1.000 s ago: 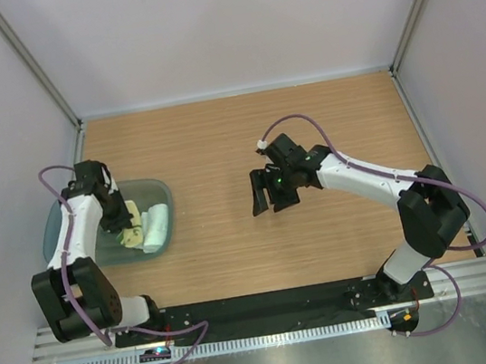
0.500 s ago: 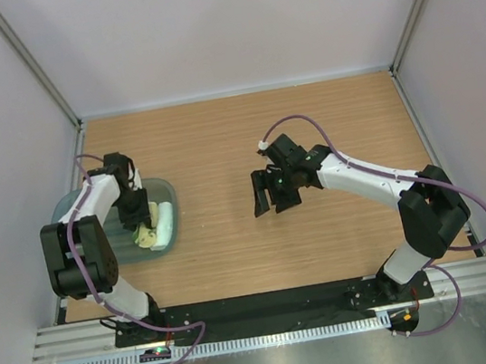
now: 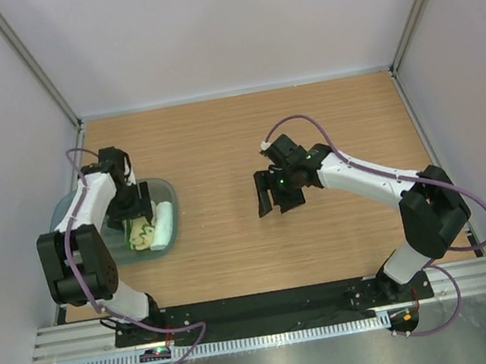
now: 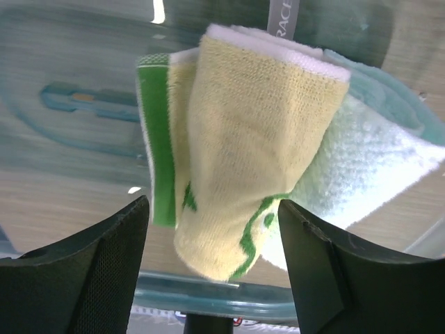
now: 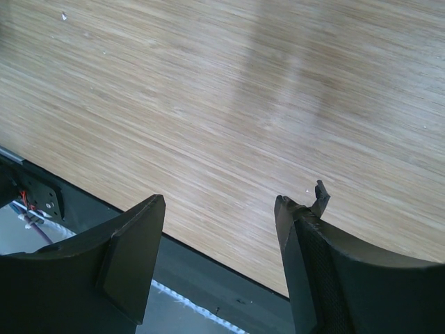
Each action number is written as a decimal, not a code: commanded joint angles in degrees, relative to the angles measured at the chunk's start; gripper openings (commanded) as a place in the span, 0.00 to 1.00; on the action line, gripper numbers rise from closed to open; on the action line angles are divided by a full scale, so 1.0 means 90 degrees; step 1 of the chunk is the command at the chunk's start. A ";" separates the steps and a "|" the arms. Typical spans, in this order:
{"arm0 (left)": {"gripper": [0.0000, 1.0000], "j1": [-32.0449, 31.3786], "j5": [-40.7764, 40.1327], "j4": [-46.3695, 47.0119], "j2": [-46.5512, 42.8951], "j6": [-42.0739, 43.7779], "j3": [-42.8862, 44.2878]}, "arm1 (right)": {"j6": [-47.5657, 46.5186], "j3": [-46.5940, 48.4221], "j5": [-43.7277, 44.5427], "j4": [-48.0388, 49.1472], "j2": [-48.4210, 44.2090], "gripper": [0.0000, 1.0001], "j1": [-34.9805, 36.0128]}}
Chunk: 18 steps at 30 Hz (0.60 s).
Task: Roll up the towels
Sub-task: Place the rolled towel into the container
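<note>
Left claw (image 4: 212, 209) shifted, green towel (image 4: 240, 146) ahead

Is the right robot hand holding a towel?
No, the right gripper is open with nothing in it, above the wooden table.

The only lettering that can be read is on a small grey label (image 4: 281, 15) in the left wrist view. It sticks up at the far end of the rolled green and cream towel (image 4: 243, 139), and its sideways capitals read "RACE", with the rest cut off by the picture's edge. The green marks on the towel form no readable letters. The top and right wrist views show no text.
</note>
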 commanded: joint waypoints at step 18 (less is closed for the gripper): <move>0.78 -0.0014 -0.0478 0.2199 -0.4478 -0.0004 -0.0392 | 0.0075 0.0531 0.0126 0.0071 -0.0856 0.72 0.0007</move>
